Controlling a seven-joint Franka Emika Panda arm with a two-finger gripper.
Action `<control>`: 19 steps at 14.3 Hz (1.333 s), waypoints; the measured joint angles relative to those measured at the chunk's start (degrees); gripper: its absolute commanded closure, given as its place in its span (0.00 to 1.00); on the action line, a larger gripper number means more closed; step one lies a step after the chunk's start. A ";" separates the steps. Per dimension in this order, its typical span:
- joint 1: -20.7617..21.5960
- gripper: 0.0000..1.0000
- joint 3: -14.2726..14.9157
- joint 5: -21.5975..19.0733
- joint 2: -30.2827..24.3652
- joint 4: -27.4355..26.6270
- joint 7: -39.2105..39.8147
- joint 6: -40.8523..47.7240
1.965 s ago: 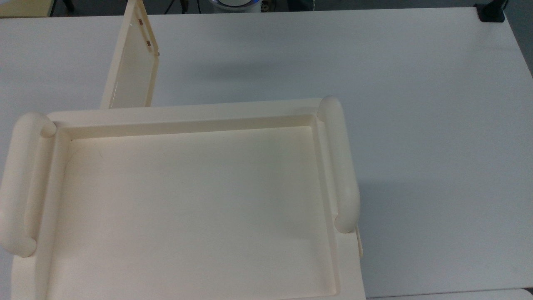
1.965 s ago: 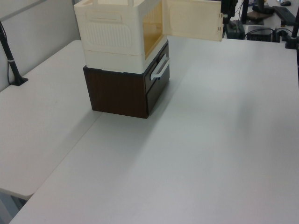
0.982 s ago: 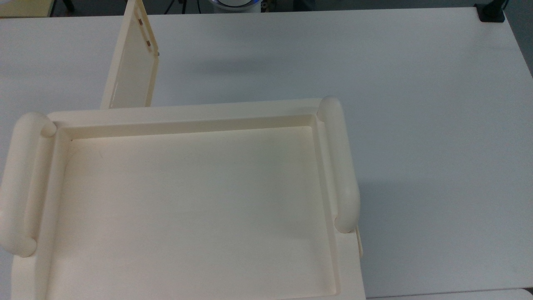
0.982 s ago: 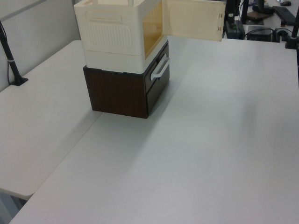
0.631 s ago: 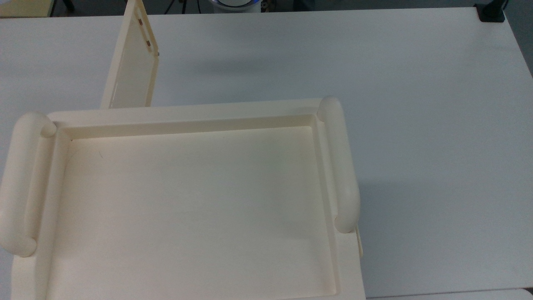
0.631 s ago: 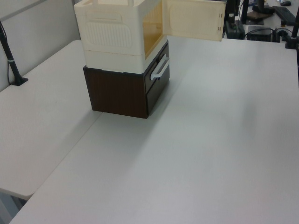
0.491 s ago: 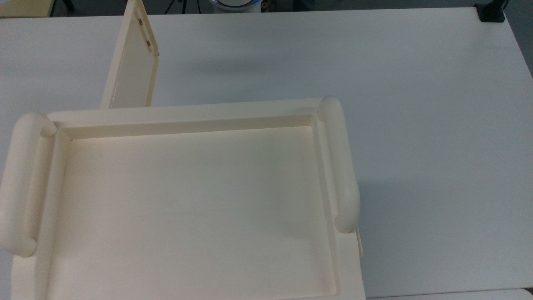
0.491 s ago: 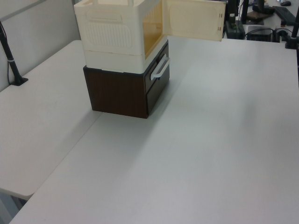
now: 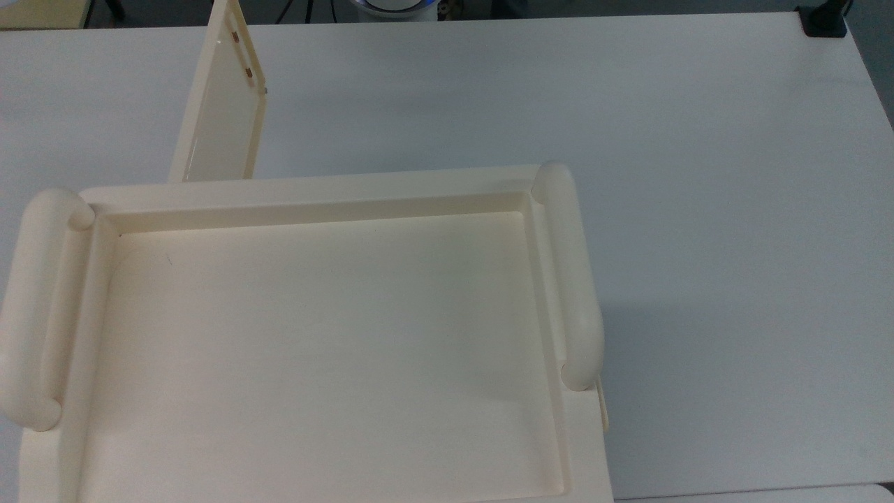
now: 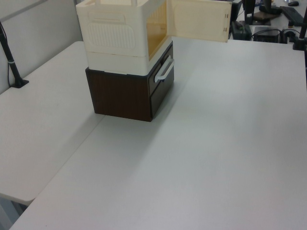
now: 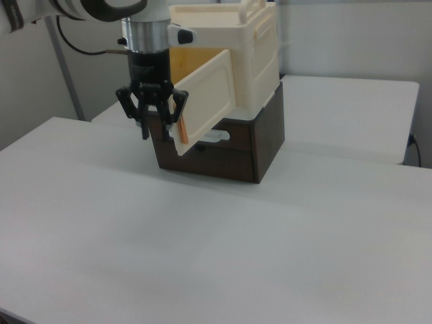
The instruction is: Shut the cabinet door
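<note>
Beside the thin cream plastic cabinet door (image 11: 206, 104), swung wide open: black two-finger gripper (image 11: 154, 132), fingers spread, empty. Grasp step, seemingly; next, push panel toward large cream plastic cabinet (image 11: 253, 50).

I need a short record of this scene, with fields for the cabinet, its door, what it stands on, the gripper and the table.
cabinet: cream plastic box with a recessed top and a tube handle on each side
cabinet door: swung wide open, hinged at one front edge
base: dark brown drawer unit under the cabinet, white handle on its front
gripper: open, fingers pointing down, at the door's free edge in the right view; contact cannot be told
table: white
</note>
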State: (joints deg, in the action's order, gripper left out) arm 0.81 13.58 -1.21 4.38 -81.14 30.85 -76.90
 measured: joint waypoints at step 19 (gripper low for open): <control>0.98 0.83 3.15 -4.36 3.95 -0.09 25.55 -21.42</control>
State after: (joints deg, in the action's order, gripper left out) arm 1.79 16.73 -5.57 8.33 -81.23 56.40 -98.32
